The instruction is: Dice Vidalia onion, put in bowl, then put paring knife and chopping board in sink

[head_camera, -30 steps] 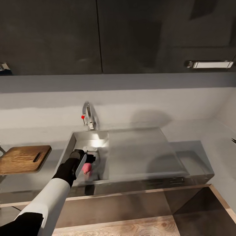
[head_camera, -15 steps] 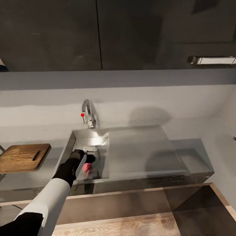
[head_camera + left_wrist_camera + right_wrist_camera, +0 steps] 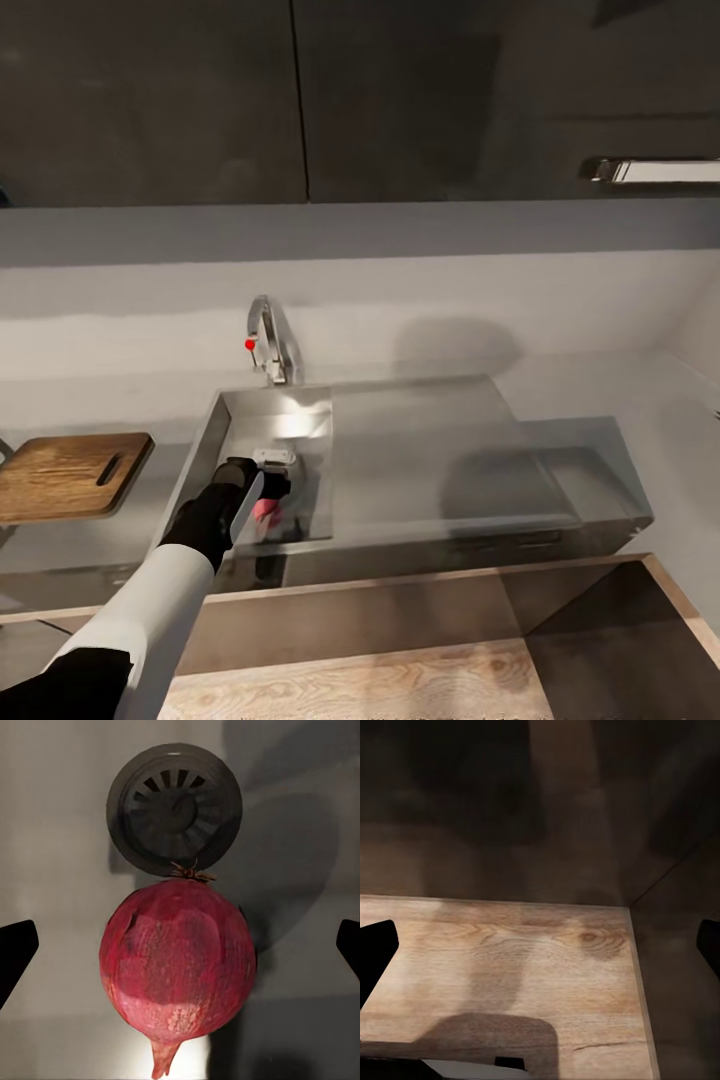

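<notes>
Plainly, left claw spread around unlabelled onion.

The grey countertop carried the steel sink set into it. A brown chopping board lay flat near the countertop's left end. In the basin, a red onion rested beside the drain.
</notes>
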`<state>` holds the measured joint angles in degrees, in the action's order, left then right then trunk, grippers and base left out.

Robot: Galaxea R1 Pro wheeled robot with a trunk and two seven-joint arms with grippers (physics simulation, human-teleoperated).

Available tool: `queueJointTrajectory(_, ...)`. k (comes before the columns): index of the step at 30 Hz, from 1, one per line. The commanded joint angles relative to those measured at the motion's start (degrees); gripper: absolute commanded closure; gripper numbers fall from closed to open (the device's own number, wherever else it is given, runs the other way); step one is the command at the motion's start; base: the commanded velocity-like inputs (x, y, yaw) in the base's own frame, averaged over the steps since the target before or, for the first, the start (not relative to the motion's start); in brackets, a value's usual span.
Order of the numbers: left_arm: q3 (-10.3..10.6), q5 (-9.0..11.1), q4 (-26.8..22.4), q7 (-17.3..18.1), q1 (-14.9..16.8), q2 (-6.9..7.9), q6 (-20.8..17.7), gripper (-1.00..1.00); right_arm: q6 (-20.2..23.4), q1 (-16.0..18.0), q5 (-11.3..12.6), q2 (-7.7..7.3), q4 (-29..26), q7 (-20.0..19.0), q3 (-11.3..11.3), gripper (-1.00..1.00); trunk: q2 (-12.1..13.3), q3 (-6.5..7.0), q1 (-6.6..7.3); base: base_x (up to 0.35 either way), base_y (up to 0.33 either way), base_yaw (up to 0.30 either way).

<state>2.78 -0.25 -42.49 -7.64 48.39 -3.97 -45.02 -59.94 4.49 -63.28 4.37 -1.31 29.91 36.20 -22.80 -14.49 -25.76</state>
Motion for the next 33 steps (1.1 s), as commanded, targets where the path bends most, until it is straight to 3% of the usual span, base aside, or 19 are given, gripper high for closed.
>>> queueJointTrajectory(1,0.1,0.0,0.0,-0.2,0.0,0.01,-0.3,-1.00,-0.1,0.0,-0.6,0.02,0.0,0.4,0.3,-1.00,-0.1,-0.20,-0.03,0.000,0.000,0.000)
queueJointTrajectory(33,0.1,-0.1,0.5,-0.2,0.0,0.32,-0.2,-1.00,-0.1,0.0,-0.6,0.02,0.0,0.4,0.3,-1.00,-0.1,-3.12,-0.03,0.000,0.000,0.000)
